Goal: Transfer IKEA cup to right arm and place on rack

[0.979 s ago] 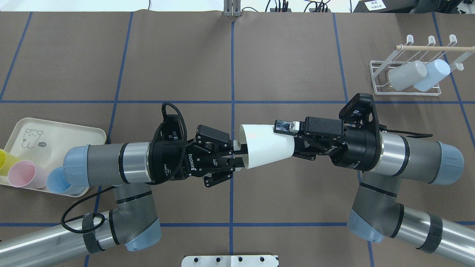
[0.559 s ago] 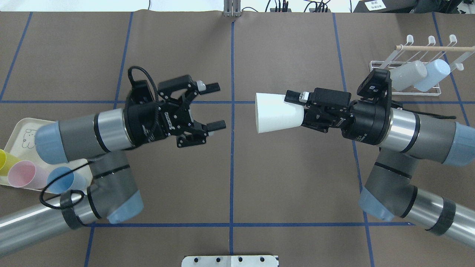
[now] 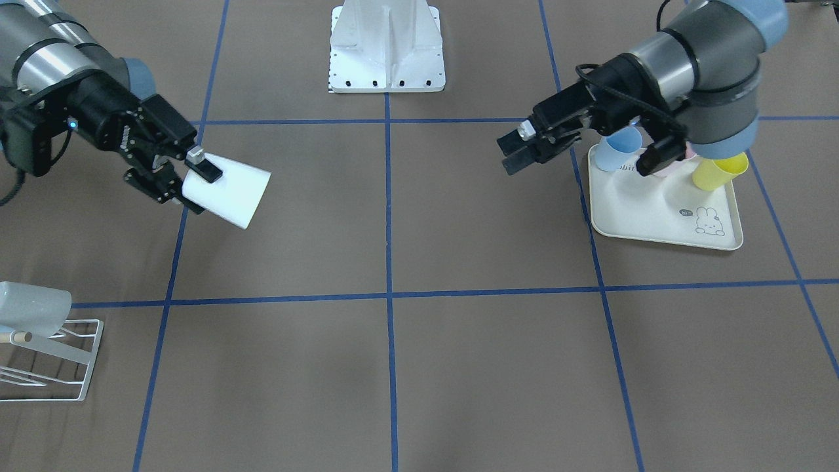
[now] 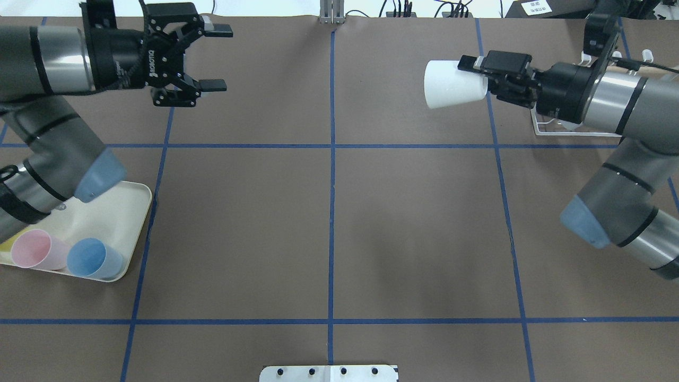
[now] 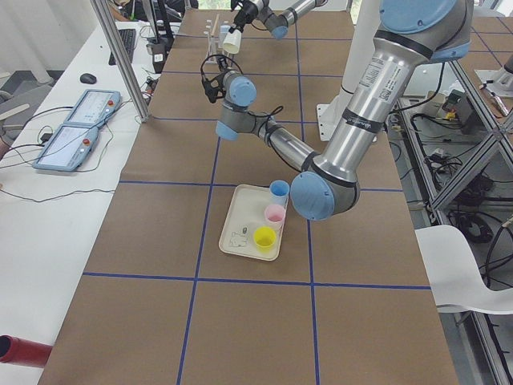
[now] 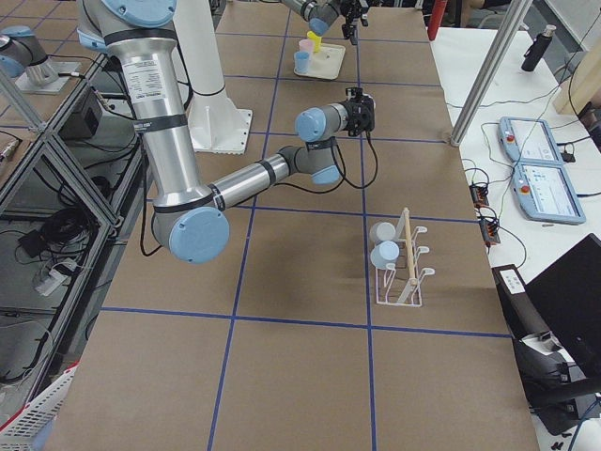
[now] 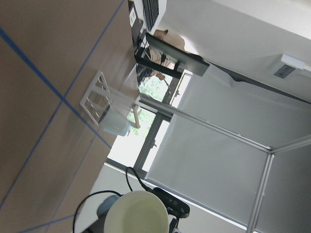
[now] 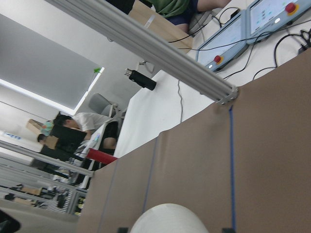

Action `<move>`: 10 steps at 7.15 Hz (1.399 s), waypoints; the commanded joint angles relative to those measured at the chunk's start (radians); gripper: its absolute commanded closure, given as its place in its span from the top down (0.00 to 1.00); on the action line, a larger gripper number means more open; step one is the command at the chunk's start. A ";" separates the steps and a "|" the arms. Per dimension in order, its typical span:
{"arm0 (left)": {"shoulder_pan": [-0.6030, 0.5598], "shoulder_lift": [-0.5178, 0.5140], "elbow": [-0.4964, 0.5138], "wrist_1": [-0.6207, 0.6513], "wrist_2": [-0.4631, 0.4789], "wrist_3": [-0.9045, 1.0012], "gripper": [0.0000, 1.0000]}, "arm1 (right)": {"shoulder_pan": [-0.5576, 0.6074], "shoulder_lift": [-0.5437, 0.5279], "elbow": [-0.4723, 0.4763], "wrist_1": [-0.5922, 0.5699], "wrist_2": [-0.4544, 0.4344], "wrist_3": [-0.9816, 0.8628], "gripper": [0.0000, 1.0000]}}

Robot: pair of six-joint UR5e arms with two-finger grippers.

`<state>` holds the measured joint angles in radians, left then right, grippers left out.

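Note:
The white IKEA cup [image 4: 451,84] lies sideways in the air, mouth toward the table's middle, with my right gripper [image 4: 473,79] shut on its base end. From the front, the cup [image 3: 231,190] and right gripper [image 3: 196,183] hang above the brown mat. The white wire rack [image 6: 404,271] stands behind them; my right arm hides most of it in the overhead view, where only its base [image 4: 551,131] shows. My left gripper [image 4: 215,58] is open and holds nothing, far off at the back left.
Two pale cups [image 6: 380,244] hang on the rack. A cream tray [image 4: 130,212] at the front left holds a pink cup [image 4: 33,248], a blue cup [image 4: 93,258] and a yellow cup [image 3: 720,172]. The left elbow hangs over the tray.
A second ago both grippers met at the cup mid-table. The left gripper let go and swung away to the back left. The right arm carried the cup back and right, toward the rack.

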<state>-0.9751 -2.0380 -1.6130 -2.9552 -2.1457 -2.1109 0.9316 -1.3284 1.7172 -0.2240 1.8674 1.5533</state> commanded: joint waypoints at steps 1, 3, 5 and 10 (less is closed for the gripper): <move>-0.178 0.078 0.011 0.189 -0.199 0.369 1.00 | 0.242 0.005 0.001 -0.311 0.266 -0.256 0.17; -0.223 0.122 0.002 0.391 -0.203 0.666 1.00 | 0.439 0.000 0.001 -0.635 0.465 -0.642 0.16; -0.270 0.156 -0.002 0.538 -0.194 0.883 1.00 | 0.499 -0.009 0.002 -0.975 0.446 -1.049 0.16; -0.321 0.257 -0.007 0.699 -0.097 1.250 1.00 | 0.500 -0.003 -0.140 -1.151 0.289 -1.343 0.17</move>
<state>-1.2943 -1.7910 -1.6172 -2.2617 -2.2520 -0.8763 1.4313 -1.3369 1.6126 -1.3730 2.1579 0.2133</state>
